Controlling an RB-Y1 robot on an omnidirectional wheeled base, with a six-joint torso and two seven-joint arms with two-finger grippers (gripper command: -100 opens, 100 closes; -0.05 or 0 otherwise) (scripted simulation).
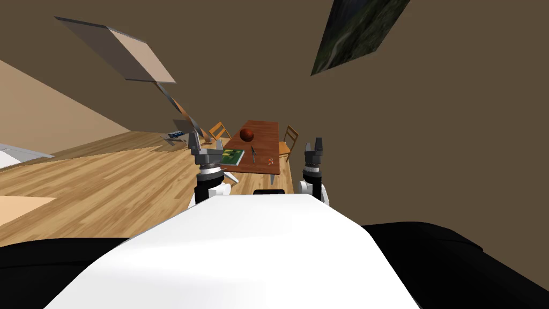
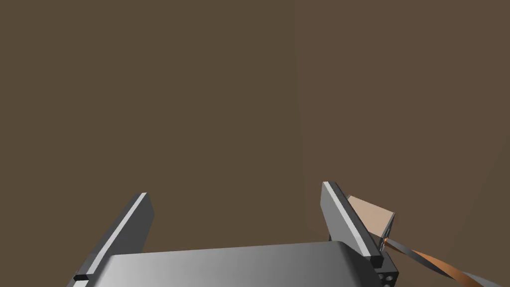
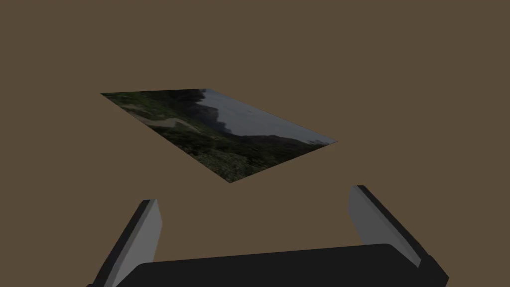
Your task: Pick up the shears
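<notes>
Head view: a reddish-brown table (image 1: 266, 129) stands at the robot's 12 o'clock, well apart from it, across wood floor (image 1: 107, 182). The shears (image 1: 253, 154) lie flat on the near half of the tabletop. They are a thin dark shape running roughly 12 to 6, and which end is the handle cannot be told. A green book (image 1: 232, 156) is just beside them at their 9 o'clock, apart from them. A dark red ball (image 1: 246, 134) sits at their 12 o'clock and a small red item (image 1: 271, 160) at their 4 o'clock. One chair (image 1: 219, 130) stands at the table's 9 o'clock side and another chair (image 1: 290, 138) at its 3 o'clock side. The left gripper (image 1: 206, 144) and the right gripper (image 1: 314, 145) are raised in front of the chest, pointing up and forward, neither near the table. This is likely a carry pose that keeps the arms tucked while the base drives. The task is at the approach stage and nothing is grasped yet.

Left wrist view: the left gripper (image 2: 239, 209) has its fingers (image 2: 137, 219) spread wide with nothing between them. It aims at a flat brown surface, not at the shears.

Right wrist view: the right gripper (image 3: 259, 219) also has its fingers (image 3: 371, 219) wide apart and empty, and it likewise points away from the table.

The next move likely calls for closing on the table's near edge. One arm can then drop over the shears from above. The book sits close on the left, so the fingers should probably straddle the shears across their thin width to avoid nudging it.
</notes>
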